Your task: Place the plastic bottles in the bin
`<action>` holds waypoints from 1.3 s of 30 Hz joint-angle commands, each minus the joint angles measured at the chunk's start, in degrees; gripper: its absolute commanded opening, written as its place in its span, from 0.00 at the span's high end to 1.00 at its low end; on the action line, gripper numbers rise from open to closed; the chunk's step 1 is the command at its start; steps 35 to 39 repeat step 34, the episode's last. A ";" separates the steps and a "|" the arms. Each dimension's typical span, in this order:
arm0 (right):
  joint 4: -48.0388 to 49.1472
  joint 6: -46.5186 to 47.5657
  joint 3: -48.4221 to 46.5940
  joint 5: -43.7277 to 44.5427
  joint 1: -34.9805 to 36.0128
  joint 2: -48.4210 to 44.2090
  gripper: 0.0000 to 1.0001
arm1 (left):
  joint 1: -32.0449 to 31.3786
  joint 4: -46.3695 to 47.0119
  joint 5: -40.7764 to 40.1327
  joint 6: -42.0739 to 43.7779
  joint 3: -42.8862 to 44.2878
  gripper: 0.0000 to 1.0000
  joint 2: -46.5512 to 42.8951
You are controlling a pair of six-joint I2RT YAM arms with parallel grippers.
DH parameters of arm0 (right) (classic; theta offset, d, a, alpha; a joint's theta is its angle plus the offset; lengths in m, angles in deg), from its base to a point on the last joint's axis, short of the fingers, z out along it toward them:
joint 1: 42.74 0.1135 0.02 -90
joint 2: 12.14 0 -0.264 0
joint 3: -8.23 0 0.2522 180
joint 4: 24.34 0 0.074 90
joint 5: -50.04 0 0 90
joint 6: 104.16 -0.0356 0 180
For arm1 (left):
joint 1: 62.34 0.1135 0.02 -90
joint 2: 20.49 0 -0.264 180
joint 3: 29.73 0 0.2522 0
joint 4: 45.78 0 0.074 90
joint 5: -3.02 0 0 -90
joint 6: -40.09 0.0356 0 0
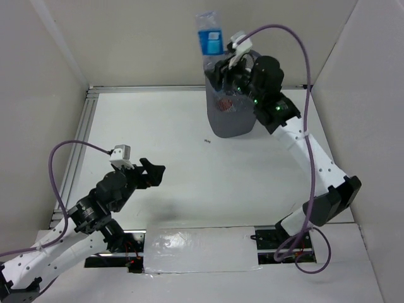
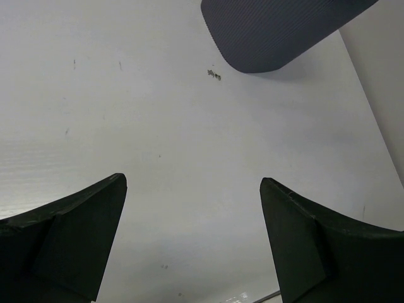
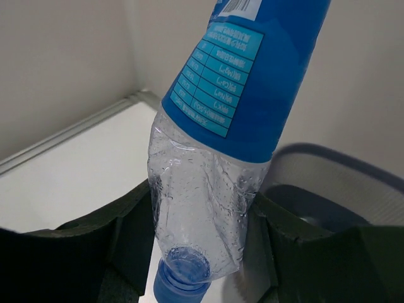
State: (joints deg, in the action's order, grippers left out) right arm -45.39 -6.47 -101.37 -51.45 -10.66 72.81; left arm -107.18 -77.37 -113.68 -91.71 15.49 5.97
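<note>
The dark grey mesh bin (image 1: 228, 118) stands at the back of the table. My right gripper (image 1: 222, 68) is shut on a clear plastic bottle with a blue label (image 1: 209, 39) and holds it above the bin's rim, cap end down. In the right wrist view the bottle (image 3: 218, 170) is squeezed at its neck end between the fingers (image 3: 126, 227), with the bin (image 3: 341, 189) below to the right. Something red (image 1: 224, 103) shows inside the bin. My left gripper (image 1: 153, 173) is open and empty over the bare table; the bin's base (image 2: 278, 28) shows ahead of it.
White walls enclose the table on the left, back and right. A metal rail (image 1: 85, 145) runs along the left edge. A small dark mark (image 1: 206, 141) lies on the table in front of the bin. A taped sheet (image 1: 202, 249) lies between the arm bases.
</note>
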 commanded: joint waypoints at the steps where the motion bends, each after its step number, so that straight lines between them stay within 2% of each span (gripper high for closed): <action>1: -2.46 -1.88 -4.00 4.90 -7.36 5.66 0.79 | -0.25 6.22 1.47 2.43 -0.09 0.00 1.57; 2: -2.47 -1.88 -4.62 3.68 -11.29 7.41 0.75 | -0.25 7.09 2.08 3.21 0.44 0.00 2.45; 5: -1.77 -1.88 -4.63 -0.63 -15.45 9.53 0.66 | -0.25 9.03 2.61 3.92 0.44 0.00 3.94; 9: -2.29 -0.56 -6.73 -3.02 -19.06 13.22 0.31 | -0.25 10.44 3.14 5.50 1.58 0.00 5.53; 10: -2.81 -0.56 -8.30 -3.02 -19.76 14.79 0.20 | -0.25 11.14 3.14 5.50 1.58 0.00 6.06; 11: -4.73 -0.56 -9.28 -4.23 -19.77 15.33 0.05 | -0.25 11.14 3.14 6.02 1.58 0.00 6.58; 12: -5.27 0.22 -9.81 -4.77 -20.29 15.34 0.00 | -0.25 11.14 3.14 6.03 2.28 0.00 6.59; 16: -5.28 0.75 -10.42 -3.11 -20.30 11.75 0.00 | -0.25 11.84 3.14 7.43 3.42 0.00 7.64; 20: -14.83 0.14 -19.36 2.86 -18.55 11.21 0.00 | -0.25 12.90 3.76 8.05 4.04 0.00 9.05; 23: -22.76 -1.52 -21.85 10.68 -17.57 8.50 0.00 | -0.25 13.52 4.81 8.58 4.57 0.00 10.19; 25: -23.47 -1.53 -16.87 12.28 -17.57 4.46 0.00 | -0.25 14.04 4.81 9.10 5.19 0.00 10.80; 26: -23.47 -1.53 -10.93 12.89 -17.57 -0.70 0.00 | -0.25 14.05 5.34 9.63 5.71 0.00 10.81; 34: -24.79 -0.30 16.88 10.79 -18.10 -24.81 0.00 | -0.25 14.57 5.87 11.39 7.47 0.00 11.94; 39: -24.79 -0.30 16.88 10.79 -18.10 -24.81 0.00 | -0.25 14.57 5.87 11.39 7.47 0.00 11.94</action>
